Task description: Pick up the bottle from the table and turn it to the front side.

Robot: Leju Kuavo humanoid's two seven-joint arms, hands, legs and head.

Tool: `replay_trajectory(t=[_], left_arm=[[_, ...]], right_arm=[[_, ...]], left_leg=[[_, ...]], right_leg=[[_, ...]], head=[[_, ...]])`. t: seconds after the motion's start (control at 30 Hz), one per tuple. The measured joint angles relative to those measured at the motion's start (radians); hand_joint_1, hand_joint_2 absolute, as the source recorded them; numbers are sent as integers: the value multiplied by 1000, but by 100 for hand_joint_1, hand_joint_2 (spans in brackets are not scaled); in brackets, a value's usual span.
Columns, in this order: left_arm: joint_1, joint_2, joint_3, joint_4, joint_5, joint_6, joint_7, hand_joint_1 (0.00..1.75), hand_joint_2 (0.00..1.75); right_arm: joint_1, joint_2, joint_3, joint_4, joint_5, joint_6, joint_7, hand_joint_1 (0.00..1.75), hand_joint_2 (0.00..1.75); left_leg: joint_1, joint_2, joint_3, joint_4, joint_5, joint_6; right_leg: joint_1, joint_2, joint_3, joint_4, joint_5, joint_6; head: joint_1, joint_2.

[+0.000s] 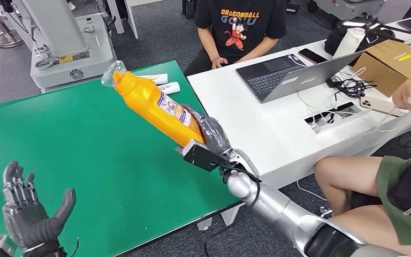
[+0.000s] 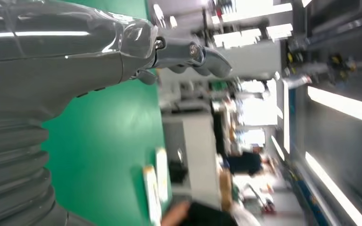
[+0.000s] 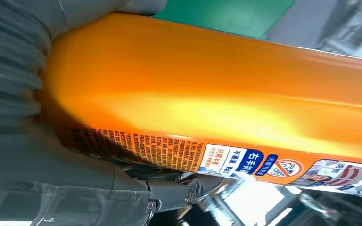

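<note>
The right hand (image 1: 206, 136) holds the orange bottle (image 1: 152, 104) by its lower end, lifted above the green bench (image 1: 101, 160), with the fingers (image 3: 169, 190) wrapped around the base, so the body stretches away from the fingers with its long axis tilted up and the clear cap pointing to the far left. The left hand (image 1: 29, 214) is well apart from the bottle, holding nothing with its fingers spread, so I judge the turning belongs to the right hand, around the long axis, until the label faces forward
</note>
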State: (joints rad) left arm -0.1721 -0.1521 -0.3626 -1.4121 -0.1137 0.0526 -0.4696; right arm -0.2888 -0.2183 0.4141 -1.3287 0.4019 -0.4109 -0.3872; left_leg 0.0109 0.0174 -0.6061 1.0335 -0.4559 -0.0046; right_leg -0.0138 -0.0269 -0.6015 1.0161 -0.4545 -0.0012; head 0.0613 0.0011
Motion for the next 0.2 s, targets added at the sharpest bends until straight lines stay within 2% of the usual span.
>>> replay_trajectory(t=[0.2], left_arm=[[-63,-12,-41,52,70,-76,16,0,175]], right_arm=[[-5,46,10,-9,-16,26,-56,175,175]], left_leg=[[0,0,0,0,0,0]], right_leg=[[0,0,0,0,1,0]], head=[[0,0]])
